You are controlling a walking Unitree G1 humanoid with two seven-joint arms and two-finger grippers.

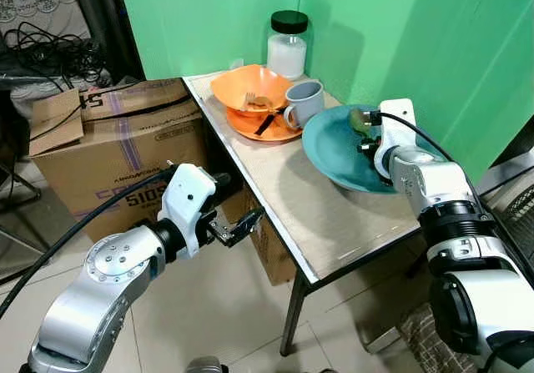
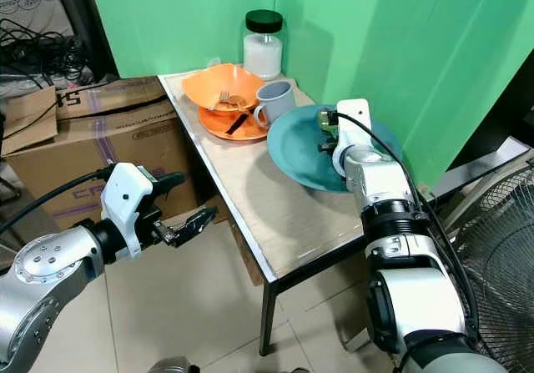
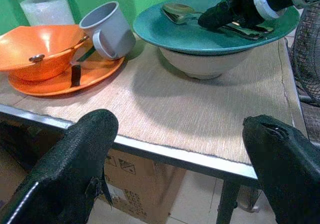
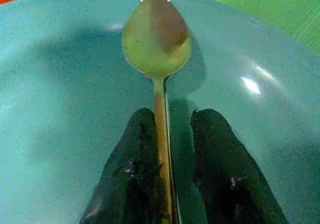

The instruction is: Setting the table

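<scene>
Closest to me, left claw (image 1: 236,227) hangs spread apart beside the beige-topped metal desk (image 1: 321,223). Big teal round plate (image 2: 296,152) sits on a white bowl (image 3: 202,63); right claw (image 4: 172,184) is open around the metal spoon (image 4: 157,46) resting on it.

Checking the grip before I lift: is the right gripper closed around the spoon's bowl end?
No. The right gripper is open around the spoon's handle, with the bowl end lying free on the teal plate.

- I see a table (image 1: 334,223) with a beige mat top.
- On it: an orange plate (image 1: 250,127), grey mug (image 1: 305,103), lidded jar (image 1: 287,46) and white bowl (image 3: 202,64).
</scene>
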